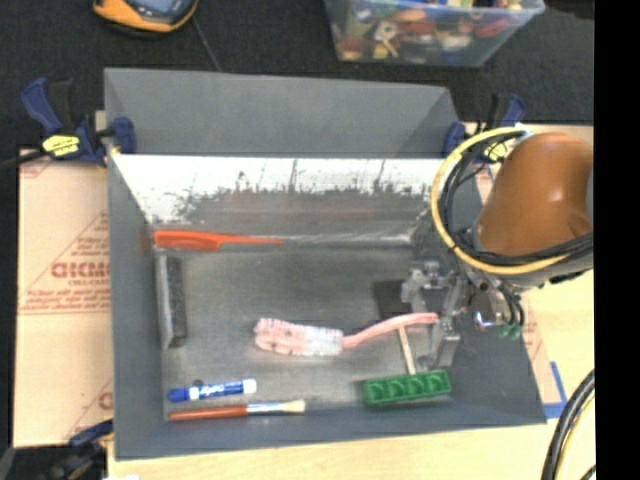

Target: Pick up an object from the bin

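**Positioning at the pink brush handle**

My gripper [424, 358] hangs low at the right side of the bin [300, 183], fingers spread with nothing clamped, either side of the handle tip of the pink brush [300, 339]. The brush lies mid-floor with its bristles to the left, so I judge the thin handle the easiest grasp. A green studded block [405, 388] lies just in front. My arm reaches in from the right, wrist downward.

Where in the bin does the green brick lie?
The green brick lies lower right in the camera view, just below the gripper and the pink brush.
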